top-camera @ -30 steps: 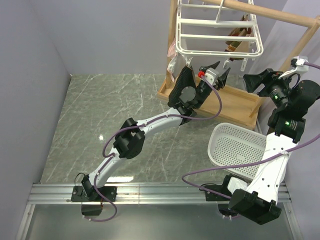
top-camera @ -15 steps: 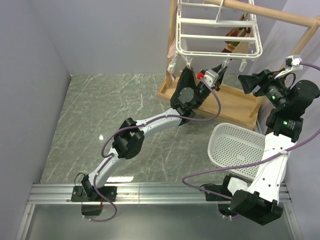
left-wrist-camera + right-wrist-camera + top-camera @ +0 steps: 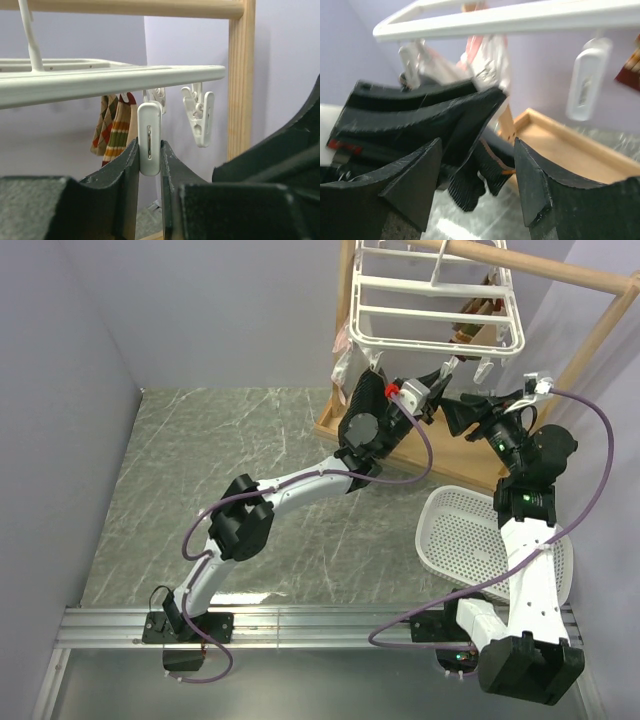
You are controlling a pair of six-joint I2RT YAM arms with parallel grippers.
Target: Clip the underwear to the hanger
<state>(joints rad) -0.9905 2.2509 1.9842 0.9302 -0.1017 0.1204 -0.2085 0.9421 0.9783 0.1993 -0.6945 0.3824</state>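
The left hand [image 3: 149, 167] is pinched tight on a white clip [image 3: 149, 137] beneath the hanger [image 3: 110, 77]. The right hand [image 3: 477, 150] gapes wide, empty. The underwear [image 3: 482, 175] dangles below the hanger; that clip holds no fabric yet, so clipping remains

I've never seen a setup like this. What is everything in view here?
Hanger: one, white, hooked on the wooden frame.
Clips: several, white, under the hanger.
Underwear: one, black with orange trim, below the left tool.
Pouch: one, whitish, at hanger's corner.
Sock-like item: count unclear, brown patterned, hanging behind.
Wooden frame: one, light wood, back right.
Basket: one, white, beside right arm.
Table: one, grey marble.
Left tool: black, squeezing a clip.
Right tool: black, open.
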